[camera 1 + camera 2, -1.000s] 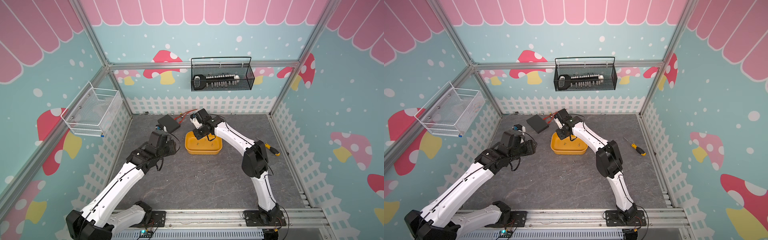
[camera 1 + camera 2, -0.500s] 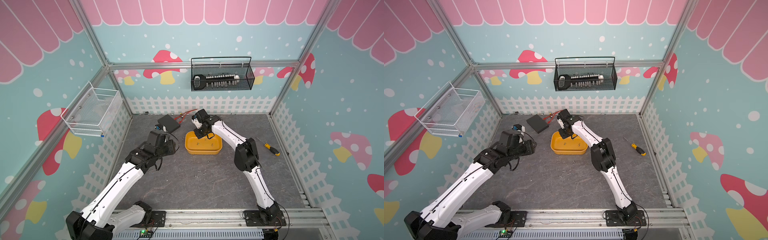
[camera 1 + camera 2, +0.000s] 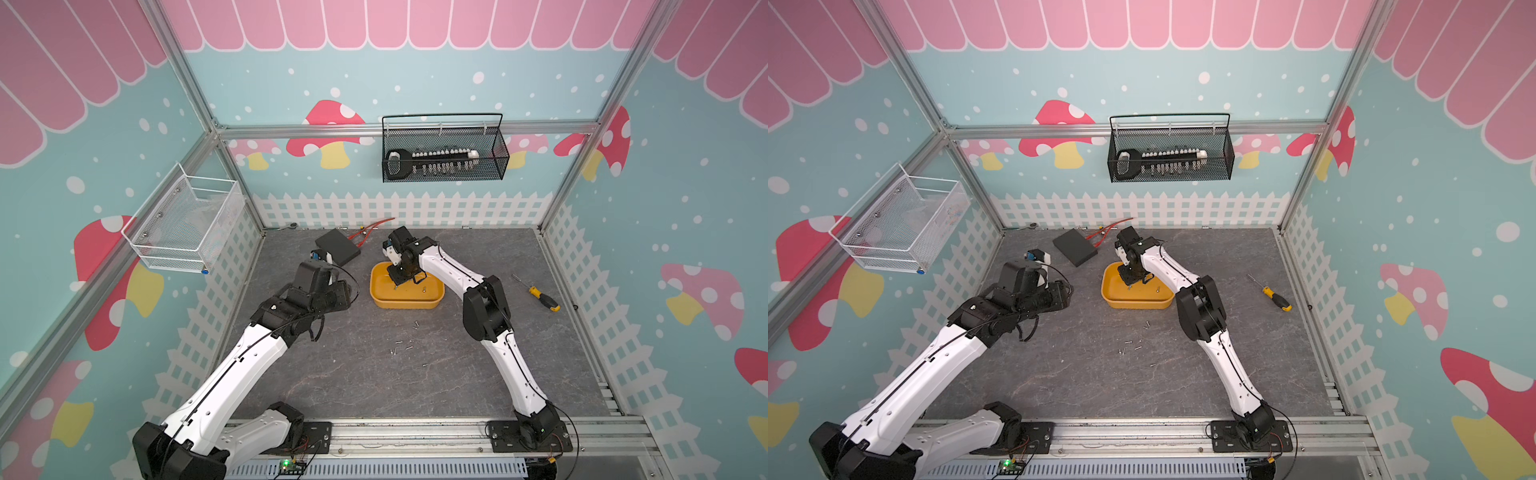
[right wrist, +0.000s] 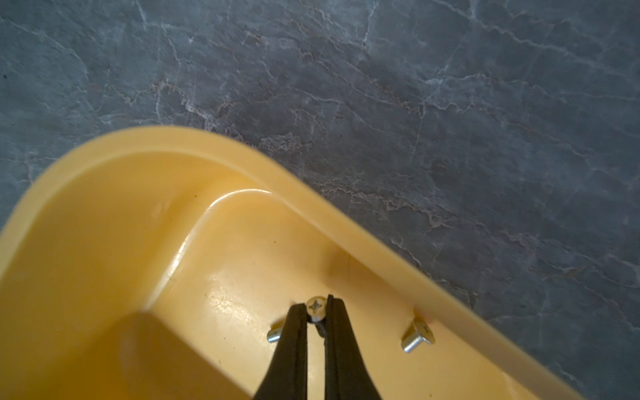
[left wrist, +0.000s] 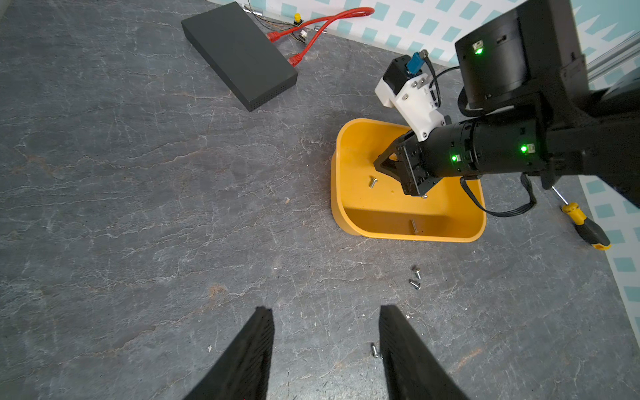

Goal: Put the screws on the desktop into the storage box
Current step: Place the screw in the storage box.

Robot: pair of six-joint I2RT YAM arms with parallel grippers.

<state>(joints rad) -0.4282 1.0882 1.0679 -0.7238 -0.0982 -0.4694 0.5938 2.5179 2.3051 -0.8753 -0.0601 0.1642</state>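
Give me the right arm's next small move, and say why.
Probably open the right pincer and let the screw drop. The pincer is shut on that screw just below its head, low over the floor of the yellow storage box, where another loose screw lies. More screws wait on the desktop, so freeing the pincer comes first.

Bolted by black base plates to the aluminium rail, the left arm and right arm wear white shells between black joint housings, each traced by a thin black cable. Farthest from the rail, each wrist bears a white camera bracket with a blue plug. Green lights dot the right arm's black barrels, and the fingers are black ribbed wedges.
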